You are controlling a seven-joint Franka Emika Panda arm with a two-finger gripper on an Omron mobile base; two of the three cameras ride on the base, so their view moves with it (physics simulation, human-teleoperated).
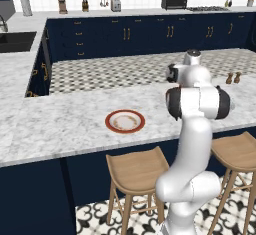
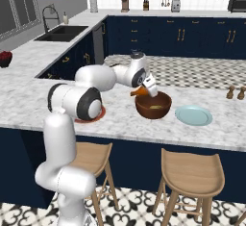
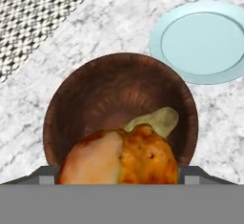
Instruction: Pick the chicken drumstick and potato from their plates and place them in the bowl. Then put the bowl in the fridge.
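A navy-cabinet kitchen surrounds the marble counter point(image 1: 60, 124). From the left base view, the white, red-rimmed plate point(image 1: 125, 121) lies bare, the arm blocking what is beyond. The right base view shows the gripper point(image 2: 150, 91) above the brown bowl point(image 2: 153, 106), its fingers closed on the chicken drumstick point(image 2: 140, 92), the pale blue plate point(image 2: 193, 115) just beside. The hand view shows the potato point(image 3: 157, 120) inside the bowl under the drumstick.

both base views look forward and down over the counter point(image 1: 60, 124) from behind. the hand view hangs close above the bowl point(image 3: 119, 94).
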